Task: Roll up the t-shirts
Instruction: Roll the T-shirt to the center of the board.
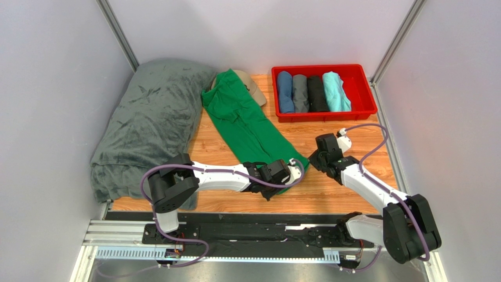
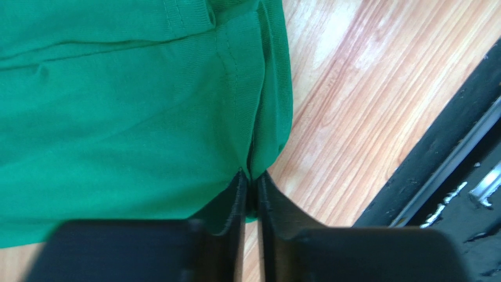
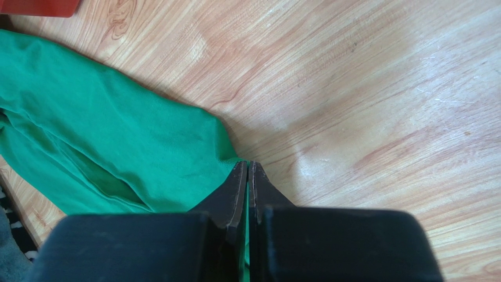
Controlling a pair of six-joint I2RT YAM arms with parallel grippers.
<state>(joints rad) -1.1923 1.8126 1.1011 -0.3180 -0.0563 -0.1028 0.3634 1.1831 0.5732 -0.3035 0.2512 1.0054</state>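
A green t-shirt (image 1: pixel 247 120) lies folded into a long strip on the wooden table, running from the back middle to the near middle. My left gripper (image 1: pixel 292 173) is shut on the strip's near hem (image 2: pixel 259 147), pinching a fold of green cloth. My right gripper (image 1: pixel 310 160) is shut on the near right corner of the same hem (image 3: pixel 194 147), with green cloth showing between its fingers. Several rolled t-shirts, blue (image 1: pixel 285 91), grey (image 1: pixel 300 93), black (image 1: pixel 317 93) and aqua (image 1: pixel 336 91), lie side by side in a red tray (image 1: pixel 363 88).
A big dark grey-green blanket (image 1: pixel 147 123) covers the left side of the table. A tan cap (image 1: pixel 251 87) lies partly under the green shirt's far end. The black rail (image 1: pixel 235 226) runs along the near edge.
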